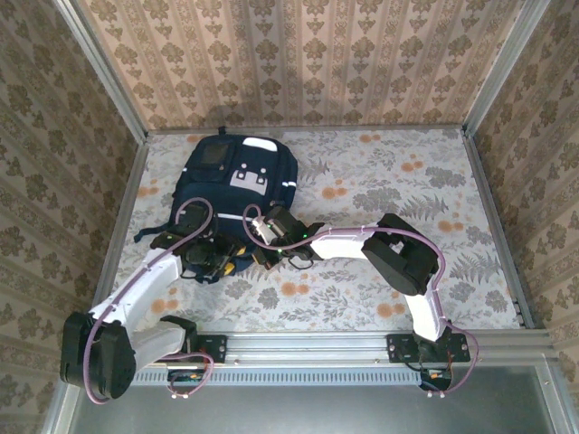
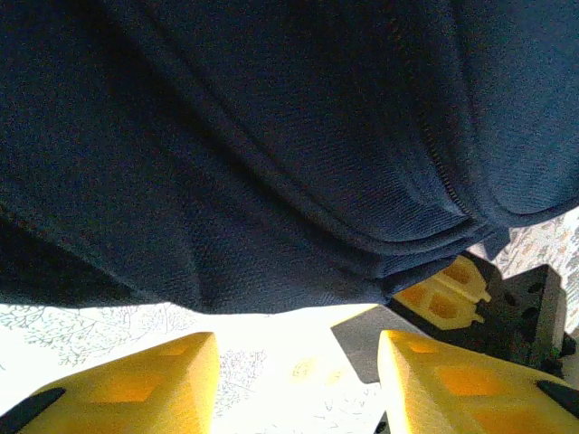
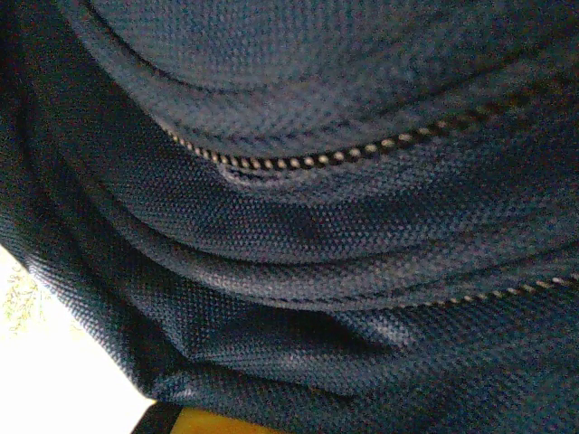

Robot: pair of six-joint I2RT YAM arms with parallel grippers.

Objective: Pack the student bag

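A tablecloth [image 1: 389, 190] printed with grey ferns and orange flowers is laid flat, enclosed on three sides by beige patterned wallpaper [image 1: 298, 54] and bordered at the near edge by an aluminium rail [image 1: 317, 344].

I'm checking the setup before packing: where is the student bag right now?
The student bag lies at the back left of the table in the top external view; the open left gripper sits just before its near edge.

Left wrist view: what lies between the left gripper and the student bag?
Sunlit tablecloth and part of the right gripper lie between the open left gripper and the near edge of the student bag, in the left wrist view.
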